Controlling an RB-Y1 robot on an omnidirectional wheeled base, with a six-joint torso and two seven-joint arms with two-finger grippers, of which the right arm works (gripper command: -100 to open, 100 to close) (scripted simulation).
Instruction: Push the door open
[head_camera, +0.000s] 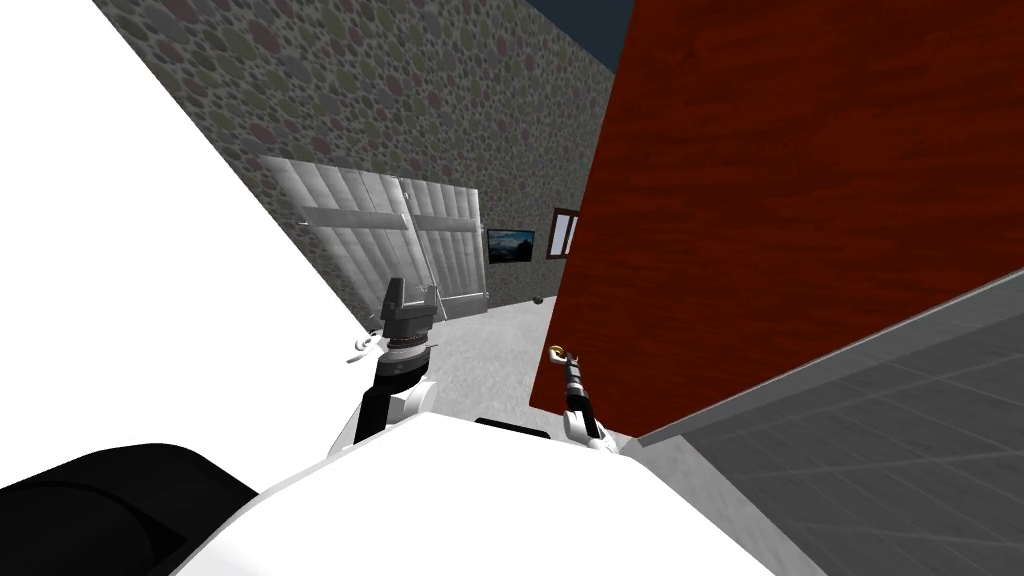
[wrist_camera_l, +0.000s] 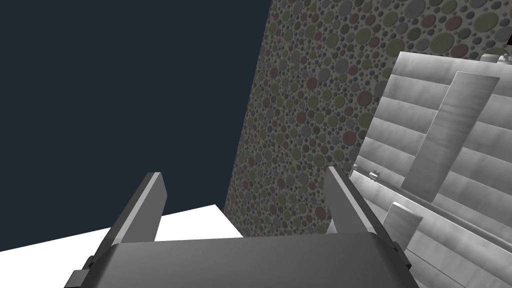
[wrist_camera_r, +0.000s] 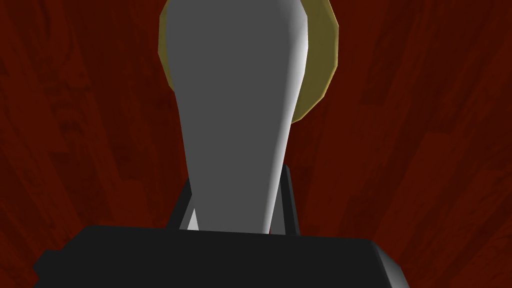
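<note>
Snugly around door handle (wrist_camera_r: 235, 100), right gripper (wrist_camera_r: 237, 182)

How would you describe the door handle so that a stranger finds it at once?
Look at the big red-brown wooden door on my right. Near its edge, my right gripper is shut on a smooth grey handle. A round yellow-gold plate behind it sets it apart from the plain wood.

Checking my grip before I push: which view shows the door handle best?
Right wrist view: the grey door handle and its yellow plate loom close, the right gripper's fingers at its sides. Head view shows it as a speck at the red-brown door's edge. Left wrist view faces a pebbled wall.
</note>
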